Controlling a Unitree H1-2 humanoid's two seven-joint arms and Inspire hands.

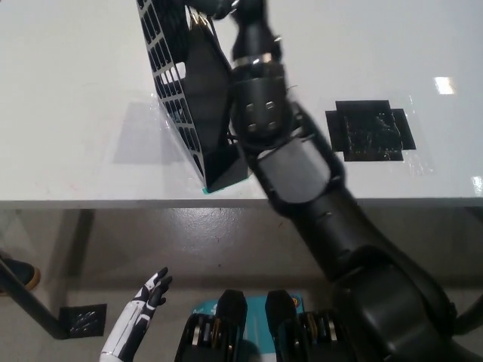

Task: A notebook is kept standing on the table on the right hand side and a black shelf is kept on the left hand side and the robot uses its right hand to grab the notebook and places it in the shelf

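Note:
The black mesh shelf (170, 90) stands tilted on the white table (68, 113), left of centre near the front edge. A dark flat slab (205, 98) stands inside it; I cannot tell whether this is the notebook. My black right arm reaches up along the shelf's right side. The right hand (215, 9) is at the shelf's top, mostly cut off by the picture's upper edge, so its grip is hidden. My white left hand (143, 313) rests low at the lower left, below the table edge, open and holding nothing.
A black tape square (370, 130) lies on the table to the right of the arm. The table's front edge runs across the middle of the picture. Below it show a black table foot (79, 320) and a person's shoe (16, 273).

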